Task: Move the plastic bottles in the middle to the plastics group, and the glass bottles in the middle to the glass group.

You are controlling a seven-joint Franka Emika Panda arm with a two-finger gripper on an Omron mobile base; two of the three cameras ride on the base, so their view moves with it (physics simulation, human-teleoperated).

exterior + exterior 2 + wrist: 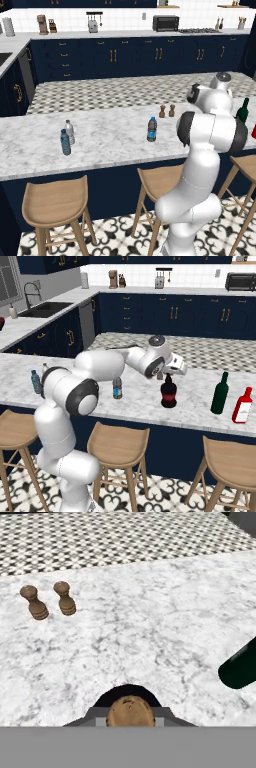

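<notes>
Gripper (168, 376): poised directly over the cork top of the blackish bottle (169, 394), at the hand view's 6 o'clock. The dark tips flank the cork on both sides; whether they press it cannot be told.

Blackish bottle: squat, upright on the marble counter (110, 137), red label around its lower body. No writing legible.

Blue-label bottle (152, 129): small, clear, blue cap, wide bright blue band. Stands upright mid-counter, at 9 o'clock from the blackish bottle in the right base view. Label print too small to read.

Dark green bottle (219, 393): tall, slim, upright, at 3 o'clock from the blackish bottle and apart from it. No label visible.

Red bottle (242, 405): white label, text unreadable; just beside the green bottle, on its 3 o'clock side.

Plastics group: light-blue bottle (65, 142) and grey-capped clear bottle (69, 132), standing close together toward the counter's far left in the left base view.

Brown grinders (48, 602): a pair, side by side, upright, near the counter's far edge.

Wooden stools (56, 202): ranged below the counter's near edge.
</notes>
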